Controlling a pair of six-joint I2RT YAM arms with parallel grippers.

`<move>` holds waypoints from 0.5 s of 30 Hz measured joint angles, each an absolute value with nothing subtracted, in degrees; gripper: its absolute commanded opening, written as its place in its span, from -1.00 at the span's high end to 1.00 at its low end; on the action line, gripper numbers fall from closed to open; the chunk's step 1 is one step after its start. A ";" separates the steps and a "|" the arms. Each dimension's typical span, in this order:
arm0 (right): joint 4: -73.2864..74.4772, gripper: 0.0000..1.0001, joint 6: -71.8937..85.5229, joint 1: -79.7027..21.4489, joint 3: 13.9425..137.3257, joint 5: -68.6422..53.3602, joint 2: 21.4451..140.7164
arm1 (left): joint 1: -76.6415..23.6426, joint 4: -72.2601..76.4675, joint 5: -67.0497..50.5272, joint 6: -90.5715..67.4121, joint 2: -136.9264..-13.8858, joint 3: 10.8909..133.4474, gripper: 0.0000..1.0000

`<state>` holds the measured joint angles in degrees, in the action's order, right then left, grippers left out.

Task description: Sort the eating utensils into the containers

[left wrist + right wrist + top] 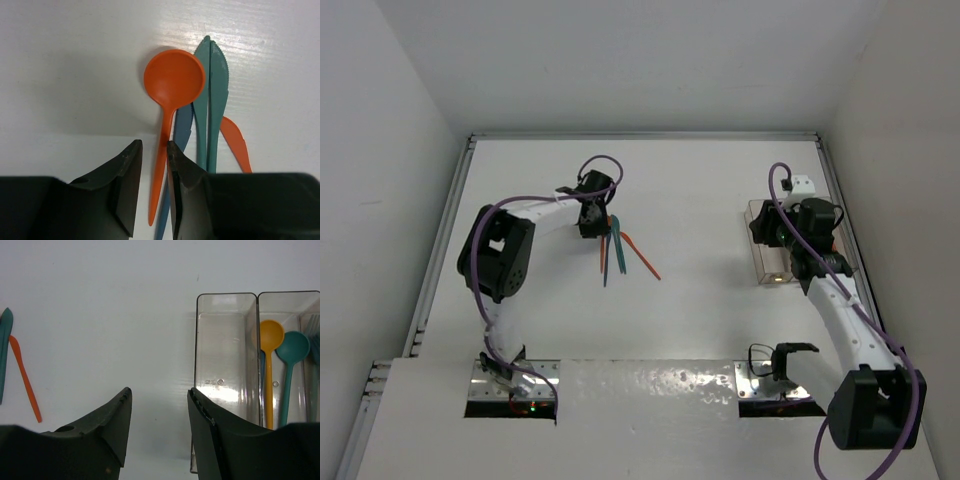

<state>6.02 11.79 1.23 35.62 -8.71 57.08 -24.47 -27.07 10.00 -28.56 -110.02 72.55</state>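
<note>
The left gripper (154, 145) sits narrow astride the handle of the orange spoon (174, 80) — clamped or not, I can't tell. The right gripper (159, 391) hovers part-open, empty — beside the bins (225, 355).

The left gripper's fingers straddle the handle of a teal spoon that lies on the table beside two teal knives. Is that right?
Not quite. The spoon straddled by the left gripper is orange, not teal, as the left wrist view shows. It does lie on the table beside two teal knives.
</note>
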 measured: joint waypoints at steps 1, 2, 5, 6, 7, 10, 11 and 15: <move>5.98 0.03 11.88 1.23 35.55 -8.88 57.06 | -24.49 -27.09 10.04 -28.56 -110.19 72.71 0.52; 5.96 0.03 12.03 1.23 35.51 -9.08 57.04 | -24.51 -27.03 10.15 -28.58 -110.52 72.95 0.52; 5.54 0.02 12.32 1.23 35.35 -9.45 57.04 | -24.53 -26.65 10.37 -28.60 -111.83 73.14 0.53; 5.41 0.02 12.49 1.23 35.35 -9.56 57.04 | -24.60 -26.55 10.68 -28.64 -112.22 73.17 0.54; 5.21 0.02 12.56 1.23 35.31 -9.67 57.04 | -24.71 -26.44 10.96 -28.75 -112.29 73.43 0.55; 4.89 0.02 13.04 1.23 35.24 -9.98 57.04 | -25.04 -26.35 12.23 -28.80 -112.90 73.97 0.67; 4.78 0.02 13.17 1.23 35.24 -10.15 57.04 | -25.10 -26.44 12.71 -28.82 -113.19 74.28 0.71; 4.67 0.02 13.67 1.10 35.16 -10.79 57.04 | -25.19 -26.41 14.33 -28.86 -114.39 75.85 1.00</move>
